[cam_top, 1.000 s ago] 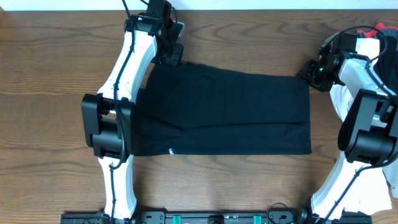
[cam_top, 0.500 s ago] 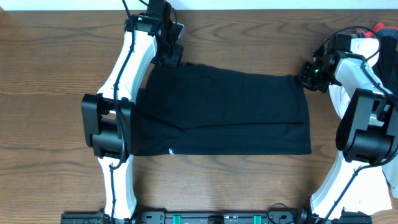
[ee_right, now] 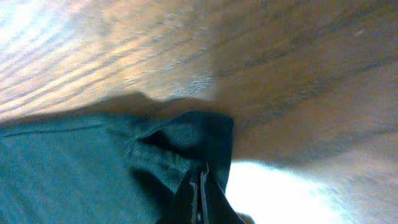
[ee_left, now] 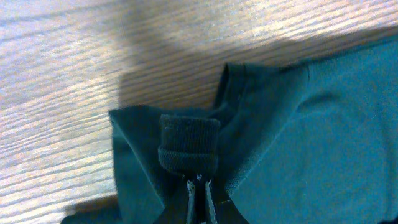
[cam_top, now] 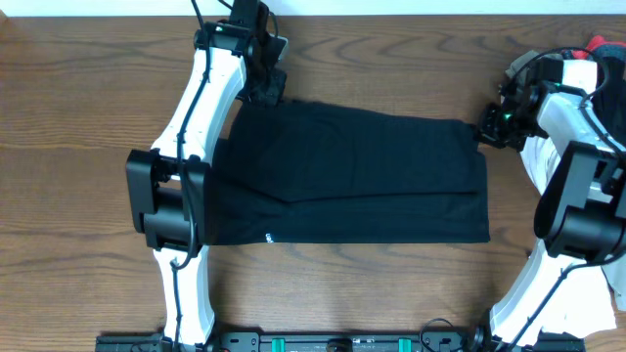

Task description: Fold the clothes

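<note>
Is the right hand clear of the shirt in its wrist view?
No, the right hand is shut on a bunched corner of the black shirt, with the fabric pinched between its fingers.

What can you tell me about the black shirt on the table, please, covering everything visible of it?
The shirt is black, soft fabric, folded into a rough rectangle lying on the wooden table except for its lifted far left part, long side running left to right. A crease crosses it lengthwise, and a small white mark sits by the near edge. The left jaws are shut on its far left corner, the right jaws on its far right corner, bunching the cloth there.
</note>
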You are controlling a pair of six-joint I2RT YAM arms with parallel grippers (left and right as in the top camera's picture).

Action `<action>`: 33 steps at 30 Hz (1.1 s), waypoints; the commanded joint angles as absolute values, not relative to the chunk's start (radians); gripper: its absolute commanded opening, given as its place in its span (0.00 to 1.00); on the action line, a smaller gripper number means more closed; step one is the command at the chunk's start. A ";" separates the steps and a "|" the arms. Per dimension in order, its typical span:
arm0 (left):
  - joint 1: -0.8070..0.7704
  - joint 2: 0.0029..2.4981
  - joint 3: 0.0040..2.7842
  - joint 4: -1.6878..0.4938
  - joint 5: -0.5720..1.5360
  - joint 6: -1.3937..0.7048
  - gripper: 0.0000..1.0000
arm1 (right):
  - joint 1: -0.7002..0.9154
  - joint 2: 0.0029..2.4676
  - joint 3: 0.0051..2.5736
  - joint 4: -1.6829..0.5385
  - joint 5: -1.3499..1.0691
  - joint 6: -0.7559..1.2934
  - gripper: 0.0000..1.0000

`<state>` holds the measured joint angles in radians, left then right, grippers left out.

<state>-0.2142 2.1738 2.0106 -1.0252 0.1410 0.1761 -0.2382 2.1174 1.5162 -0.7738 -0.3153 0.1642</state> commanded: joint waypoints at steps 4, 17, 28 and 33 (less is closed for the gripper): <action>-0.213 2.045 2.023 -1.051 0.111 0.164 0.06 | -0.241 1.998 1.524 -0.796 -0.334 0.095 0.01; -0.213 2.038 2.023 -1.161 0.110 0.164 0.06 | -0.241 1.987 1.524 -0.879 -0.348 0.064 0.01; -0.213 2.038 2.023 -1.322 -0.006 0.165 0.06 | -0.243 1.914 1.524 -0.961 -0.313 -0.009 0.01; -0.213 2.038 2.023 -1.409 -0.110 0.165 0.06 | -0.243 1.850 1.524 -1.016 -0.167 -0.017 0.01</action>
<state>-0.2142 2.0365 2.0109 -1.3811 -0.0135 0.1761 -0.2386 1.9083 1.5166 -0.9993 -0.2668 0.0097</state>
